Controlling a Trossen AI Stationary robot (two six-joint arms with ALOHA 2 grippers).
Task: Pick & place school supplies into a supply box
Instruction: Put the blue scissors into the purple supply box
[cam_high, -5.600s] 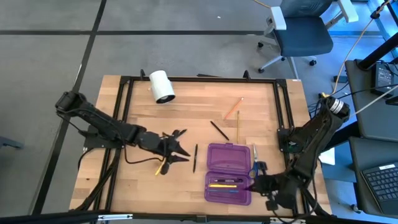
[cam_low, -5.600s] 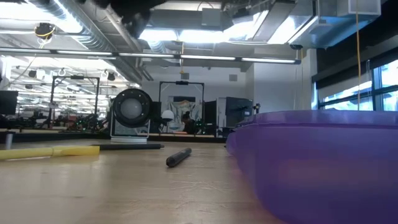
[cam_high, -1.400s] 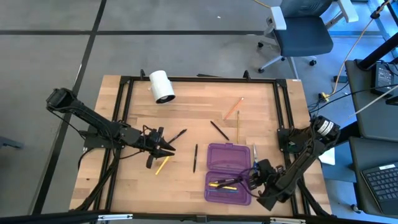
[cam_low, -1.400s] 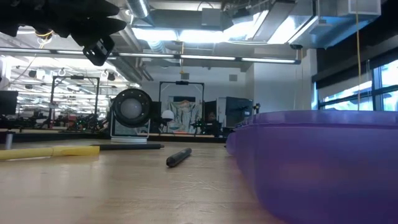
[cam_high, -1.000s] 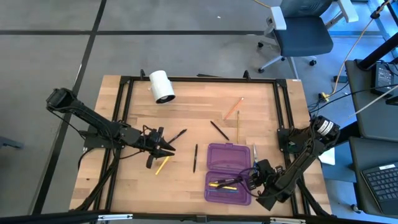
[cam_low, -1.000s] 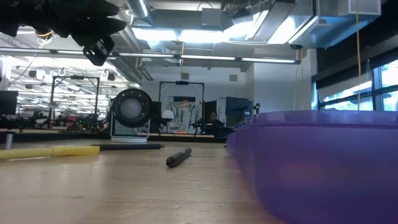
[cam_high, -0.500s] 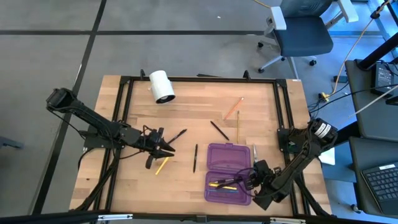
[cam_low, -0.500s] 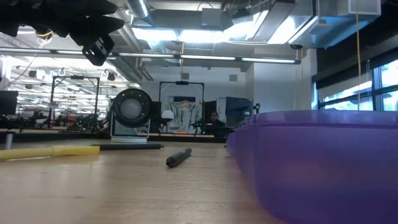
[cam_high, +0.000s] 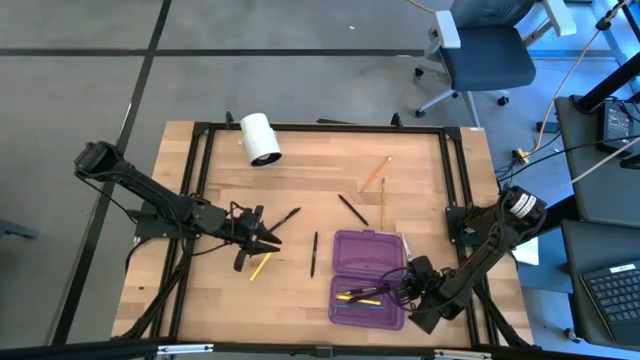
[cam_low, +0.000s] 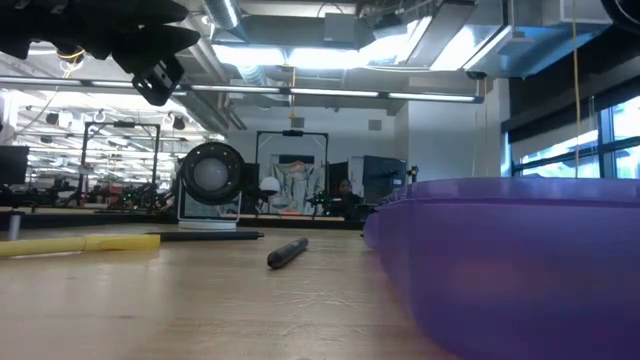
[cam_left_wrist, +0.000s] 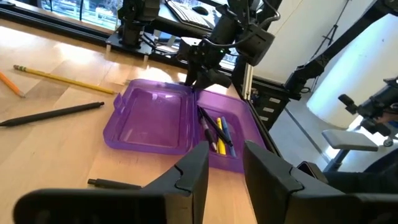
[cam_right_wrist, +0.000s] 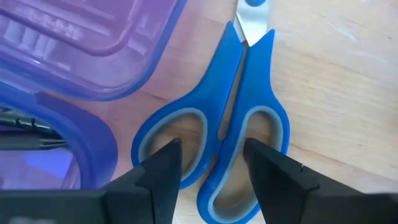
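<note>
Over on the left, the left gripper is held above the table, its fingers parted with nothing between them, a yellow pencil lying just beneath and a black pen a little further in; this arm is judged to be waiting. Toward the middle, the purple supply box is seen lying open, with a few pens already resting in its near half. At the box's right edge the action is found: the right gripper is poised right over the blue-handled scissors, which lie flat on the wood, blades closed, their handles just beside the box's rim. The fingers are spread, straddling the handle loops, and nothing is gripped yet. For a clean pick, the fingers are best brought down either side of the narrow waist above the loops, so that both handles are squeezed together. The box wall should be kept clear of the near finger, or the case could be nudged aside.
</note>
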